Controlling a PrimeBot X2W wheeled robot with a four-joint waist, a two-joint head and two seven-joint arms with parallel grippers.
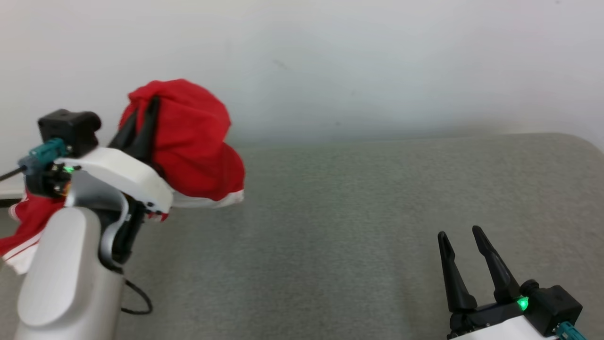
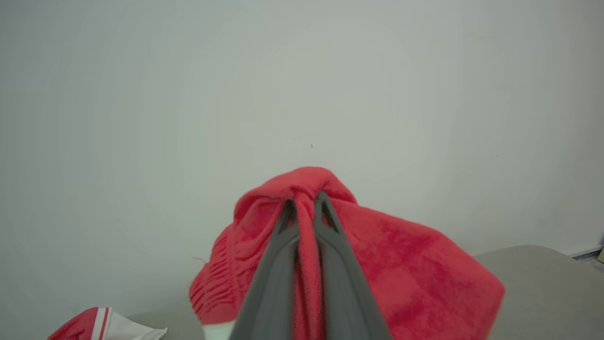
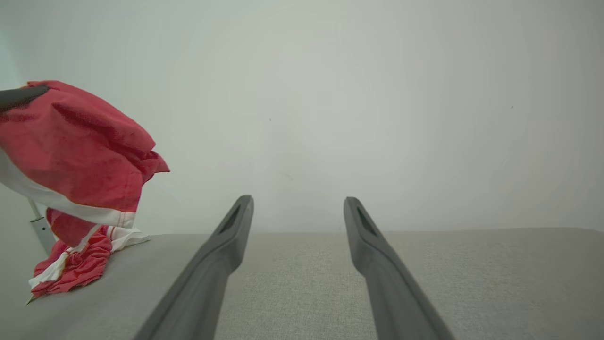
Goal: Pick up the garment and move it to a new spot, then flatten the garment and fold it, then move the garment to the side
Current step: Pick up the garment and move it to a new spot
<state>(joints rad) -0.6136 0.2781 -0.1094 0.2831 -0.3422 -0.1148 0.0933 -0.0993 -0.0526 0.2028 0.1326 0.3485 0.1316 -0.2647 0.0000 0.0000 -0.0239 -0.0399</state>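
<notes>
The left gripper (image 2: 305,200) is pinching a red garment (image 2: 401,264). Its two long, dark, tapering fingers (image 2: 278,264) are pressing almost together, with a thin ridge of cloth squeezed between them right up to the tips. The fabric is bunching into a rounded, hood-like hump over and beyond those tips. To one side of the fingers it is showing a ribbed, open-knit texture, and on the other side a softer, plainer weave. Below the gripper the cloth is hanging in loose folds, and a white band is running along its lower hem. A separate garment, red with narrow white stripes, is lying beside the pale, smooth forearm (image 1: 61,274) and resting crumpled on the surface (image 1: 354,212) beneath. That surface is a grey, coarsely woven covering with a rounded far corner, and it is meeting a flat, matte, off-white wall (image 1: 330,56) ahead of both tools. The right gripper (image 1: 458,231) is sitting low over the grey weave, well apart from the garment, which is hanging off to its left. Its pointed fingers are standing wide apart in a V. Nothing is lying between them, and bare textured covering is showing through the gap.
</notes>
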